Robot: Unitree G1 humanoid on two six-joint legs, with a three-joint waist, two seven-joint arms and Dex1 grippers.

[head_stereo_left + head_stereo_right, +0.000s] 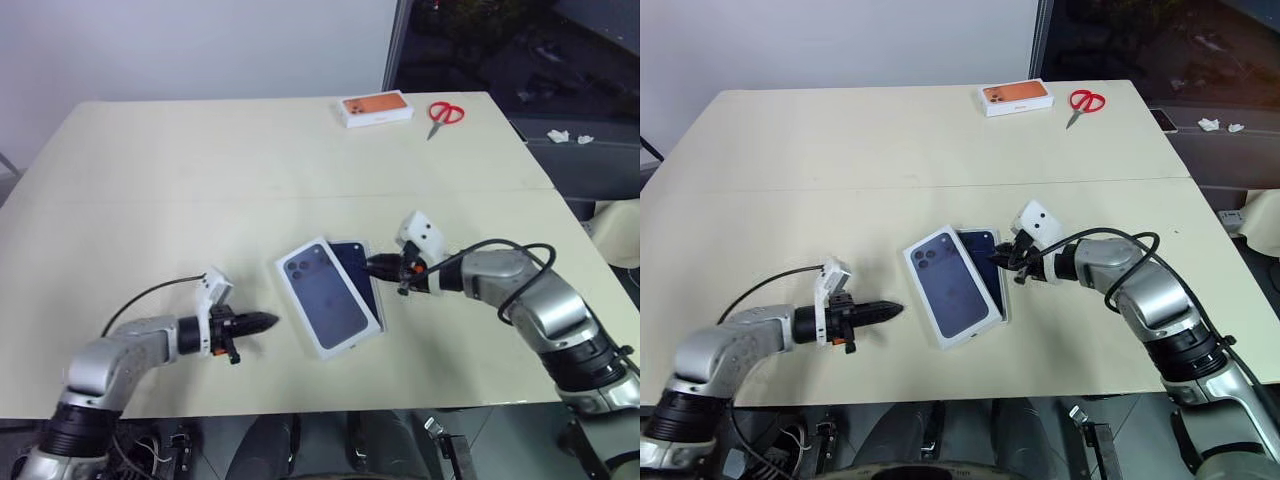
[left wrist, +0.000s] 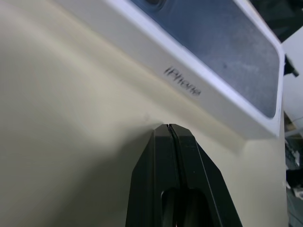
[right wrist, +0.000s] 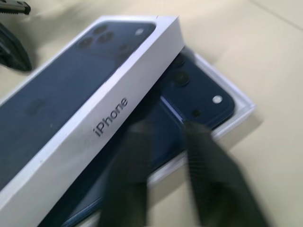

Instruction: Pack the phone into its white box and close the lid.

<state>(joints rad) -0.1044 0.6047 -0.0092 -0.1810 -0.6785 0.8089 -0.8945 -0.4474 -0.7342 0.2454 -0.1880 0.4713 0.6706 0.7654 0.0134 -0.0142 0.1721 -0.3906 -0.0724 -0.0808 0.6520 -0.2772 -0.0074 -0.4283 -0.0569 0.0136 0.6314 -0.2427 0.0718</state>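
Phone [image 3: 199, 97] on cream table [image 1: 200, 180].

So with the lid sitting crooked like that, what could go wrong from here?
The lid lies askew, covering only part of the white box, with the phone still exposed; pressing down now could jam an edge or crease the cardboard. The right gripper sits at the box's edge and might nudge it. The shut left gripper stands apart, bracing nothing.

Even overhead light, blurred wrist views
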